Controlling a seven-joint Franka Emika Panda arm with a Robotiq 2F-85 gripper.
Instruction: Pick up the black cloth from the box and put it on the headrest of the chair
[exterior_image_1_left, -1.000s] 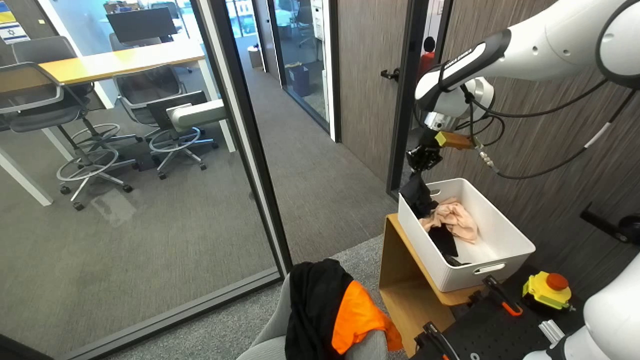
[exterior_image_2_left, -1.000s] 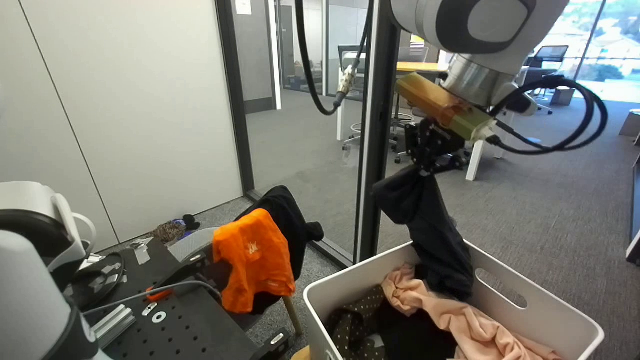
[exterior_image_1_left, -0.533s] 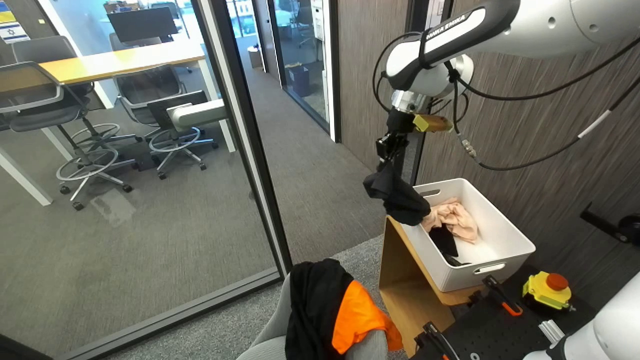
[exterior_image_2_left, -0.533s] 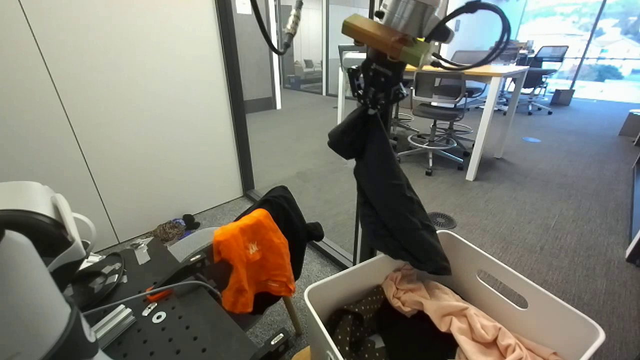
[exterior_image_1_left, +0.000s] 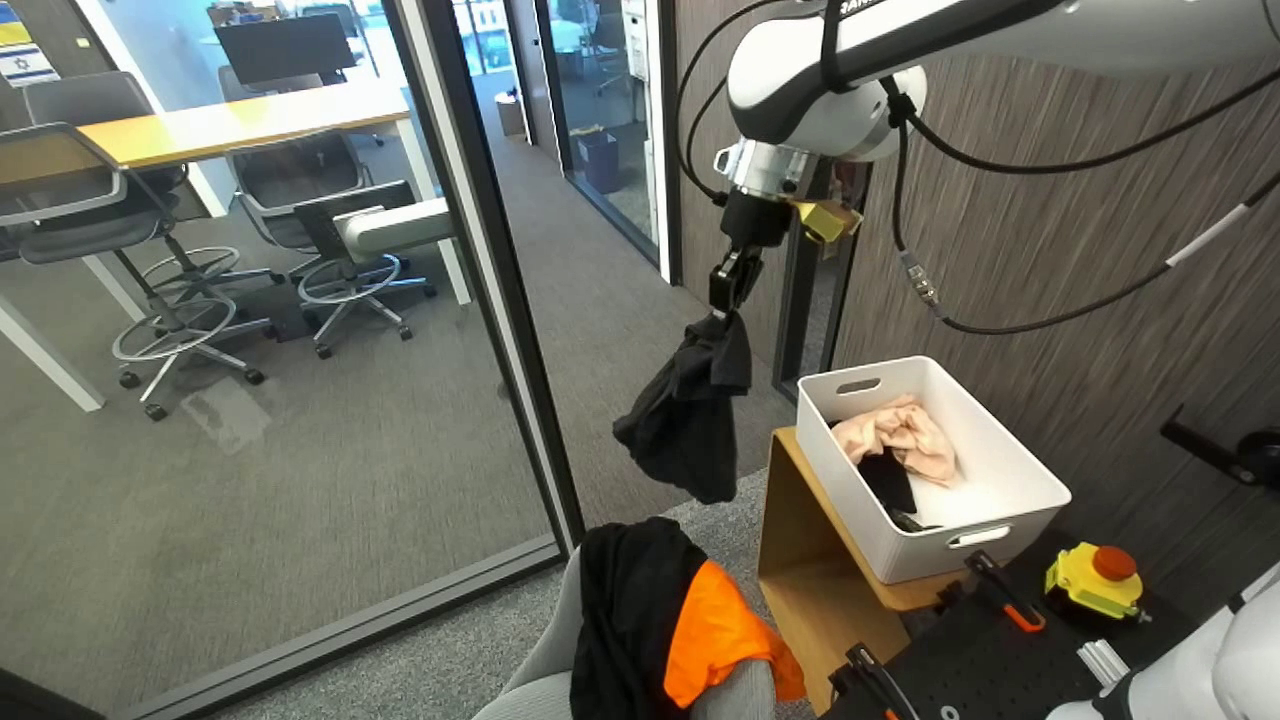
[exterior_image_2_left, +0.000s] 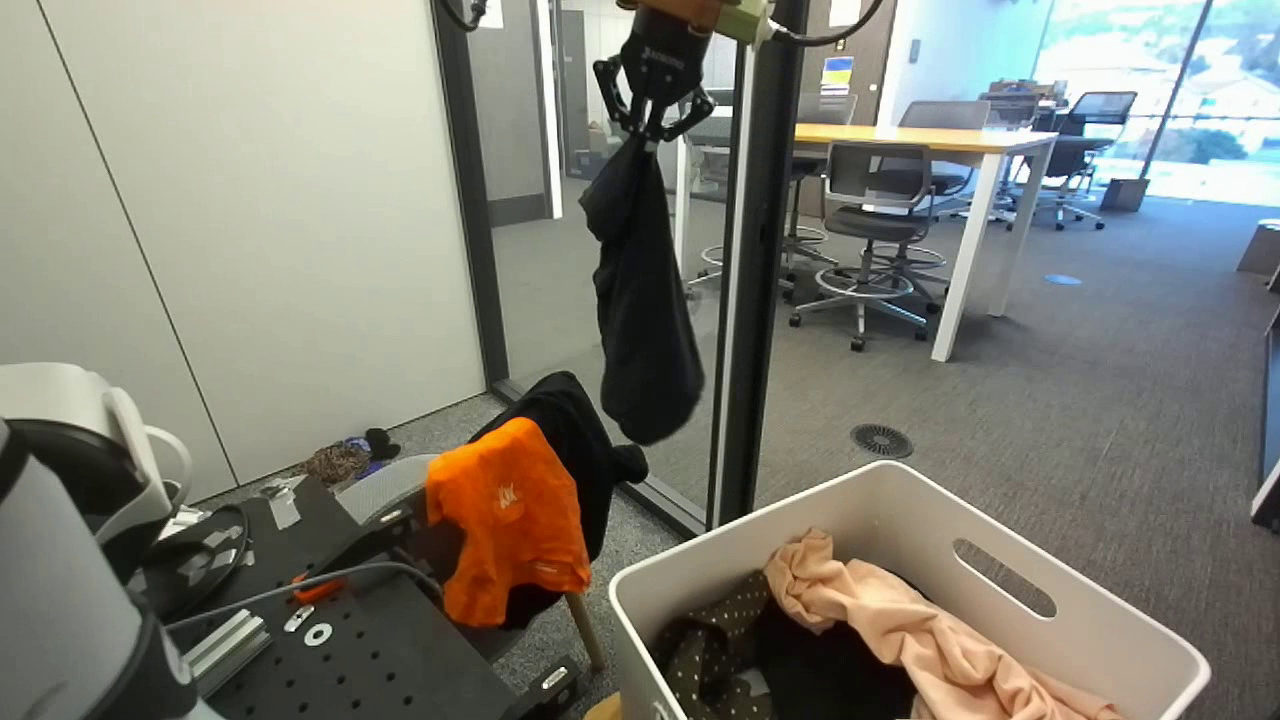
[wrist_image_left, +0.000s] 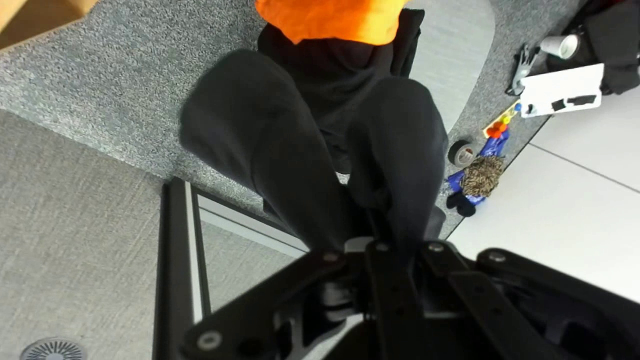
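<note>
I see grey carpet (exterior_image_1_left: 590, 330) and a glass wall (exterior_image_1_left: 300, 500). Past one edge of my black table (exterior_image_2_left: 430, 650) stand a chair (exterior_image_1_left: 562, 635), draped in black fabric (exterior_image_1_left: 620, 620) and orange fabric (exterior_image_2_left: 510, 520), and a white box (exterior_image_1_left: 865, 520). My gripper (exterior_image_2_left: 643, 138) has its jaws closed on the top of the black cloth (exterior_image_2_left: 645, 310), which hangs below them in midair, past that same edge, apart from chair and box.

White arm (exterior_image_1_left: 1130, 35) outstretched, wrist (exterior_image_1_left: 768, 172) tilted downward, black jaws pinched together, pointing down
</note>
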